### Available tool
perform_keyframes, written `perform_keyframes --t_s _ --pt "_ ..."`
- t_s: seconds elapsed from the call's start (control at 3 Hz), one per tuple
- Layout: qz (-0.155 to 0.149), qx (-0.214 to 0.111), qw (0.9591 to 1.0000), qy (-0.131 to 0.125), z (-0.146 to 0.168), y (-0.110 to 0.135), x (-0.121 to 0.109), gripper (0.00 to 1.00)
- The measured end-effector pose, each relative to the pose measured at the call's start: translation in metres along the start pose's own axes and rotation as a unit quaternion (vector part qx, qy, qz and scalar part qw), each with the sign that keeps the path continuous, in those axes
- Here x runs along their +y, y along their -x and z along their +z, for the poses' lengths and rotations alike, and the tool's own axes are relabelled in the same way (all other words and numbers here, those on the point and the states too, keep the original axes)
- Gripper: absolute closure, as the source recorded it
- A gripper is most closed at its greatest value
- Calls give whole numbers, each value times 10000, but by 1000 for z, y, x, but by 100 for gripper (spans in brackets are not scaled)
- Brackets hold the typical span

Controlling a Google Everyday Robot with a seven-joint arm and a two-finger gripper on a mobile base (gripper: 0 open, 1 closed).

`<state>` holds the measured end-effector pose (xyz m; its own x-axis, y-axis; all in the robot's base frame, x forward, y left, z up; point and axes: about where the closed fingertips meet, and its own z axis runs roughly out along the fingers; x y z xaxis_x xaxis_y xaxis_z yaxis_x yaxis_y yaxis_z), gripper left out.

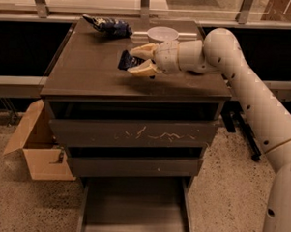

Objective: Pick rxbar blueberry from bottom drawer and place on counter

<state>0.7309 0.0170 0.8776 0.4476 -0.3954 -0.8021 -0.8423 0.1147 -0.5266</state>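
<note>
1. Wrapper on the rxbar blueberry (124, 60) looks thin and glossy, so the bar is probably light, slightly bendable and slick; the safest hold is across its narrow width near one end, squeezed gently enough that it neither bows nor slips out
2. The gripper (134, 61) is opening around that bar, one finger (143, 50) toward the counter's back and the other (141, 69) toward its front, with the dark pack sticking out between them toward the counter's left edge
3. The bar is low over the middle of the counter (89, 72); whether it touches the surface cannot be told
4. The arm (243, 88) comes in over the counter's right edge, forearm nearly level above the top, elbow dropping away beyond that edge
5. Below the counter's front, the bottom drawer (131, 209) stands pulled out
6. A snack bag (108, 25) lies at the counter's back left corner, well apart from the gripper
</note>
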Motion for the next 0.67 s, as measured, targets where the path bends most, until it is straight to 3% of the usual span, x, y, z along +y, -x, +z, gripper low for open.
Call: perform_keyframes --t_s 0.33,0.67 --pt "193 278 9994 15 0 -12 -6 27" --pt "259 387 9989 25 -1 -17 -10 4"
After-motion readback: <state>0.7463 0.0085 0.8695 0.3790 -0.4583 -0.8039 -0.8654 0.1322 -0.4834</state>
